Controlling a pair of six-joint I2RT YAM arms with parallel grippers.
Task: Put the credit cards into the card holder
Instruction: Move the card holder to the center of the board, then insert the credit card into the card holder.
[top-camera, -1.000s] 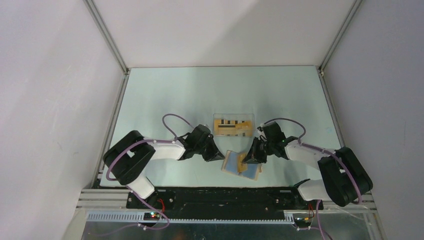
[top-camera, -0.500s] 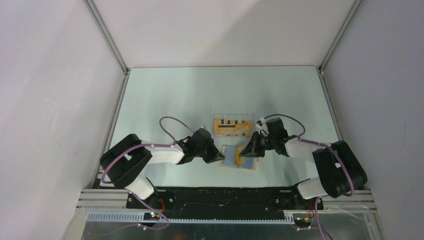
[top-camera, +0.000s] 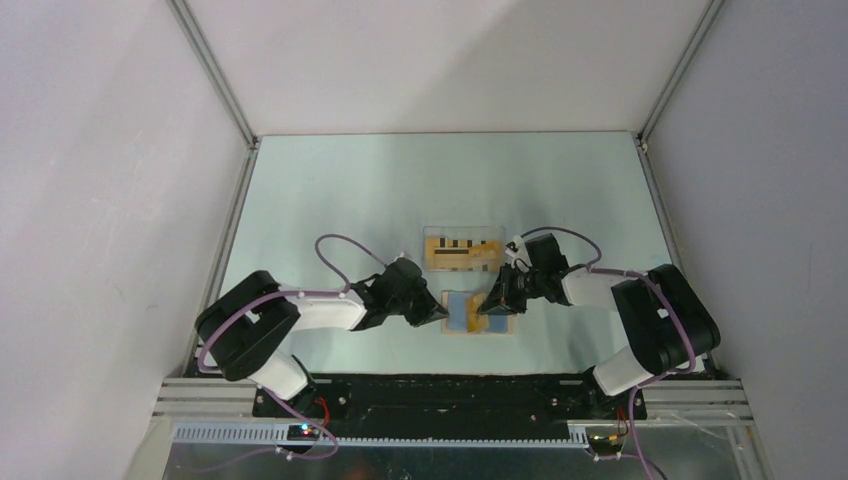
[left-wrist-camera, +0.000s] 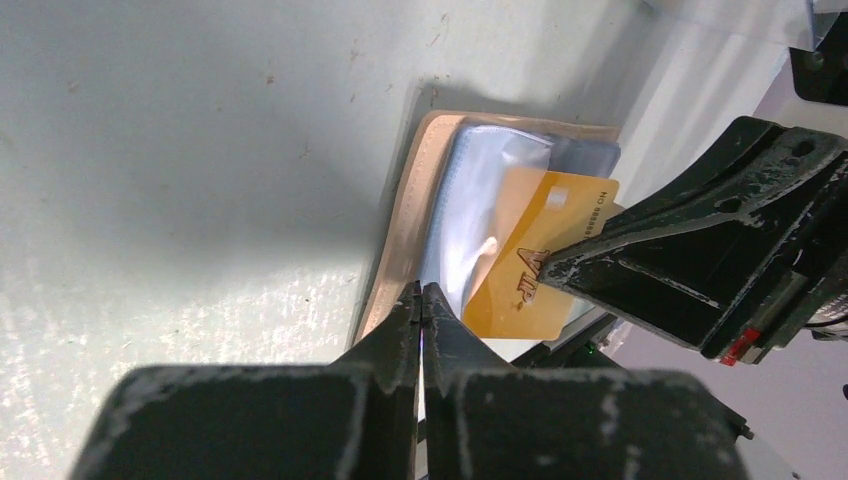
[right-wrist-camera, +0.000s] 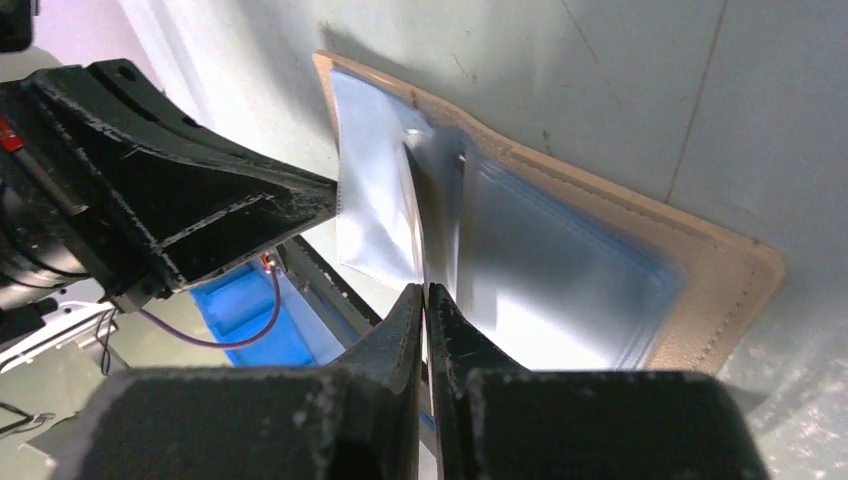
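Pale green table: left end effector, clenched, pinned the open card holder front-centre (anti-slide, I'd guess); right end effector gripped a gold credit card, partly tucked inside.

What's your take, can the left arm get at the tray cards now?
Probably yes: the tray lies just beyond the left gripper with nothing between. But that gripper is shut against the wallet edge and would have to leave it and open.
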